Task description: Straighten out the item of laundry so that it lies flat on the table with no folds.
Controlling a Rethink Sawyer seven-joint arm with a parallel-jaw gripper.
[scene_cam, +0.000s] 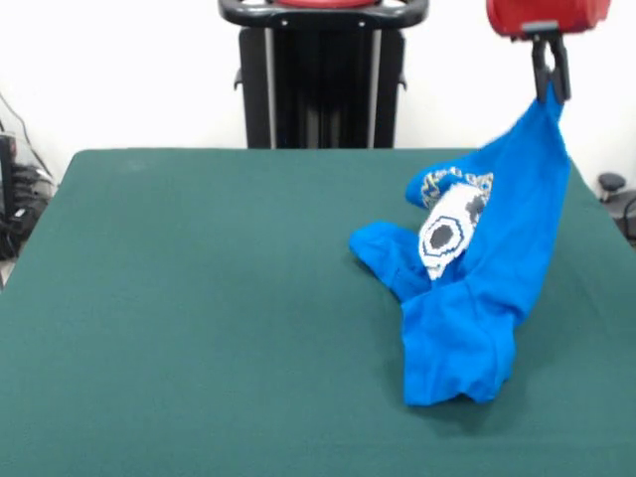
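Blue cloth hangs from your pincer [553, 89] at the upper right of the front view: the dark fingers are clamped on one edge of the T-shirt [477, 288], lifting that part clear of the surface [199, 318]. From the pinch point the fabric drops in a taut, slanted sheet toward the near right part of the green felt. The lower end of the shirt rests crumpled on the surface, bunched into thick folds. A sleeve-like lobe sticks out to the left of the heap, and a twisted patch of the white and black print shows just above it. Behind the surface you can see the black pedestal [323, 75], and the red arm housing [547, 15] sits directly above the pincer.
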